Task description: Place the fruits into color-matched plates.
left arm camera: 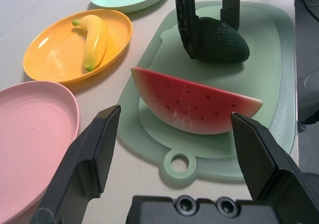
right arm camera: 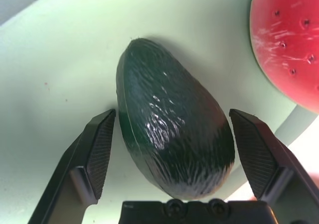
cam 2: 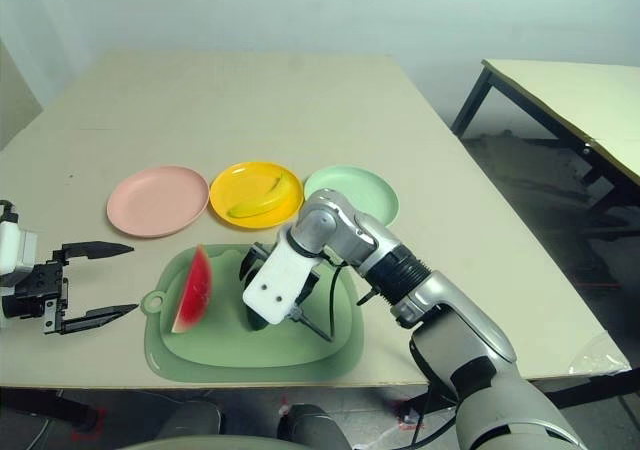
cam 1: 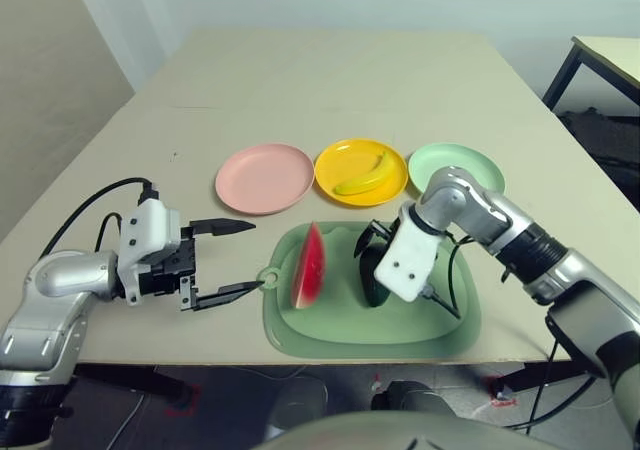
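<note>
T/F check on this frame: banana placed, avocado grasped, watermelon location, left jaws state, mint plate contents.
1. The banana lies in the yellow plate. True.
2. The right gripper is shut on the avocado. False: its jaws are open with the avocado between them.
3. The watermelon wedge sits in the pink plate. False: it is on the cutting mat.
4. The left gripper is open. True.
5. The mint green plate holds a fruit. False: nothing lies in it.

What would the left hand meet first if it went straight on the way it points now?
Most likely the watermelon wedge on the cutting mat: it lies directly ahead of the open left hand, though depth is uncertain.
</note>
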